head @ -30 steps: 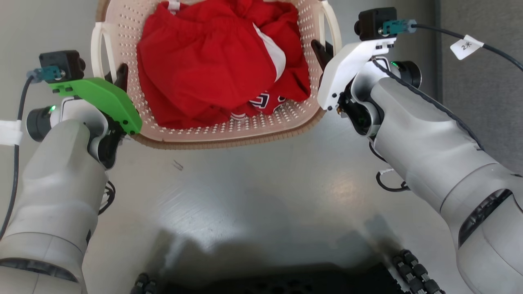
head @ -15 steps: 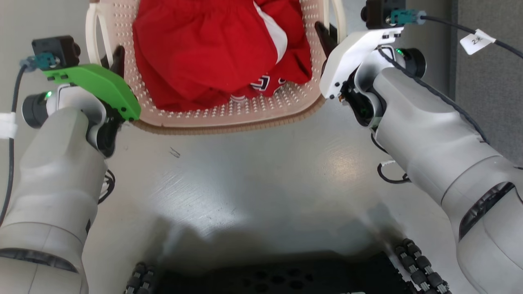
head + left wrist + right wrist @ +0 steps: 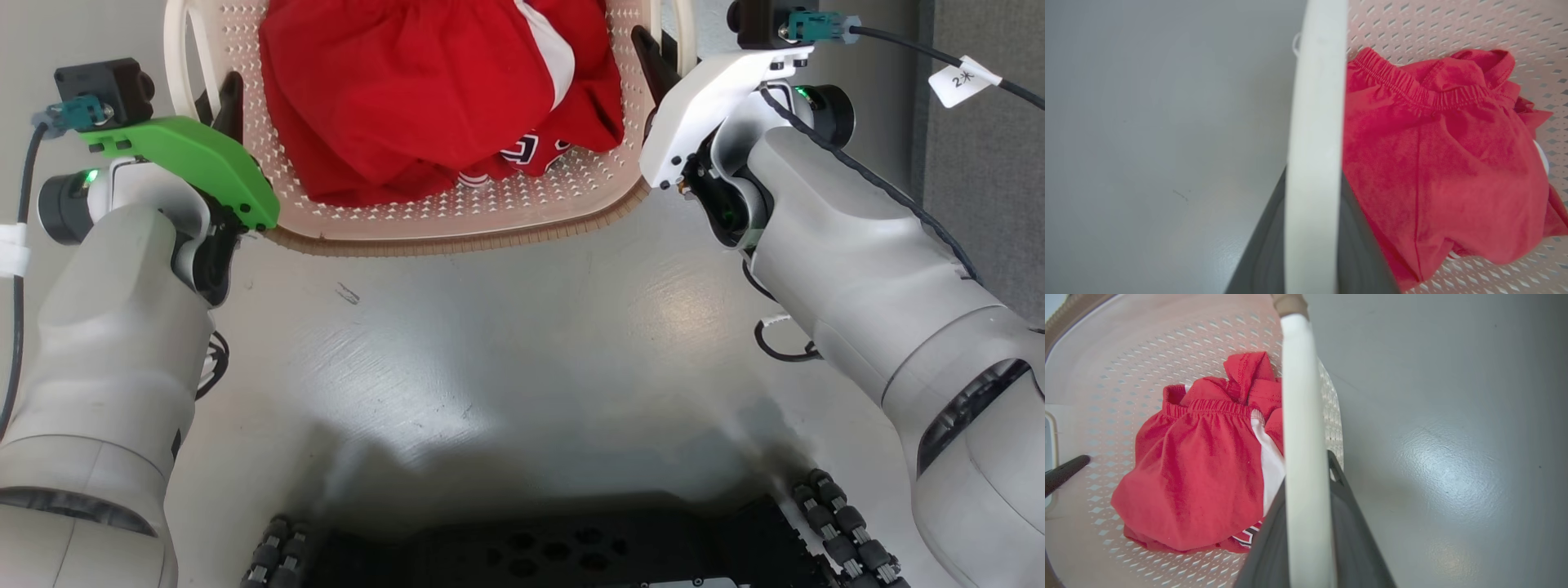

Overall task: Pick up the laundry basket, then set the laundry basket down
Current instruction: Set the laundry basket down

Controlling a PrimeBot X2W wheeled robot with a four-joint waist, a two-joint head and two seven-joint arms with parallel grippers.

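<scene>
We see the laundry basket (image 3: 457,235) at the head view's top, over grey floor (image 3: 506,343), red clothes (image 3: 424,90) inside. Our left end effector (image 3: 219,106) clamps its left handle (image 3: 1314,122), and the right end effector (image 3: 663,57) clamps the right handle (image 3: 1302,437). Resting or lifted, can't tell.

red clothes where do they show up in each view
Head view: top centre, the red clothes heaped inside the laundry basket.
Left wrist view: right half, just right of the left handle.
Right wrist view: left of centre, left of the right handle.
Shared landmark: the basket's perforated wall around the cloth.
</scene>
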